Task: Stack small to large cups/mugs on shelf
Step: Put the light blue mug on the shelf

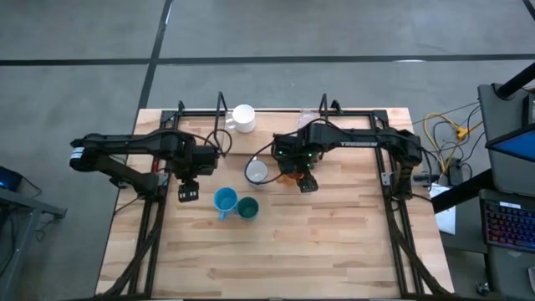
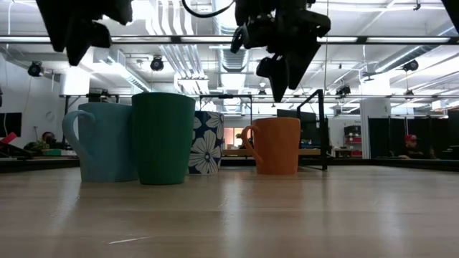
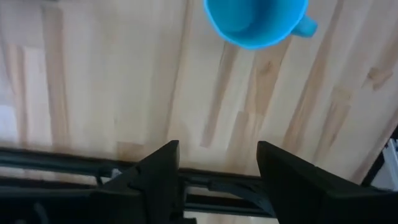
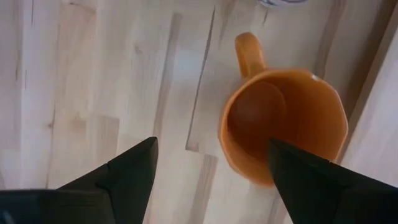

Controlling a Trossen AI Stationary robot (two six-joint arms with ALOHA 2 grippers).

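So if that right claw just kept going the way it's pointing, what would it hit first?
Probably the orange mug. The right gripper hangs open above it, one finger over the rim, so that finger likely meets the rim first; the exact height is hard to judge.

Orange mug mostly hidden (under right arm); blue mug cropped.

We recorded one light-wood plank table, its boards running lengthwise. Directly on it stood: a light blue mug, upright, handle toward the front edge; a dark teal-green cup just beside it, possibly touching; a flower-patterned mug near the middle; an orange mug just beside that one, upright. At the far edge we noted a low shelf in a black wire frame, carrying one white mug.
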